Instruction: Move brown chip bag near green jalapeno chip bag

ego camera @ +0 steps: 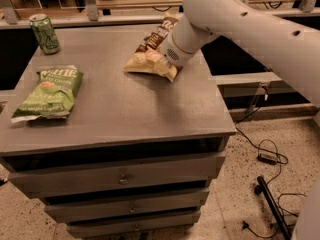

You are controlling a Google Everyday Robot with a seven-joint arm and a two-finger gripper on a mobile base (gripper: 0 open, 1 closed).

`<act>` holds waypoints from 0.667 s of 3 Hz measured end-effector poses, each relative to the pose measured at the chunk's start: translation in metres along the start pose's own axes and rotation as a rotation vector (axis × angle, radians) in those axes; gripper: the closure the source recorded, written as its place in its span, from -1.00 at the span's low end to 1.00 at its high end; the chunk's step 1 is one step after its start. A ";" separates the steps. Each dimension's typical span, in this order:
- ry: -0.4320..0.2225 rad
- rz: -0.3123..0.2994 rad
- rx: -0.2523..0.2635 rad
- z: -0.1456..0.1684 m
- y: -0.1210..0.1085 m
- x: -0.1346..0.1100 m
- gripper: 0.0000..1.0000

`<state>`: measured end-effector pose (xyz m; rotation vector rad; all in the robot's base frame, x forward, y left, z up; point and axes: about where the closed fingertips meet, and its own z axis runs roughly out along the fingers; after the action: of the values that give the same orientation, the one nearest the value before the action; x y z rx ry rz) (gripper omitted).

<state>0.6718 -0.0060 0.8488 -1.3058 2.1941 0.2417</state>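
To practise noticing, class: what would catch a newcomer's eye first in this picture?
The white arm reaches in from the picture's right, its gripper at the brown chip bag toward the back of the grey cabinet top. The green jalapeno chip bag lies flat at the left, a green can behind it.

Brown bag (pixel 149 63) at gripper (pixel 169 50) — green bag (pixel 49 91) apart

Surface: grey cabinet top (pixel 125 111), drawers below.
Left front: green jalapeno chip bag (pixel 47 91), lying flat.
Back left corner: green can (pixel 44 33), upright, well apart from the bags.
Back right: brown chip bag (pixel 149 59), tilted; contact with top unclear.
Gripper: gripper (pixel 162 49) at the brown bag's lower part.
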 end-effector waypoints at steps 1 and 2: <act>0.000 0.000 0.000 0.000 0.000 0.000 1.00; 0.000 0.000 0.000 0.000 0.000 0.000 1.00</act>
<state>0.6718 -0.0060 0.8493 -1.3059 2.1940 0.2416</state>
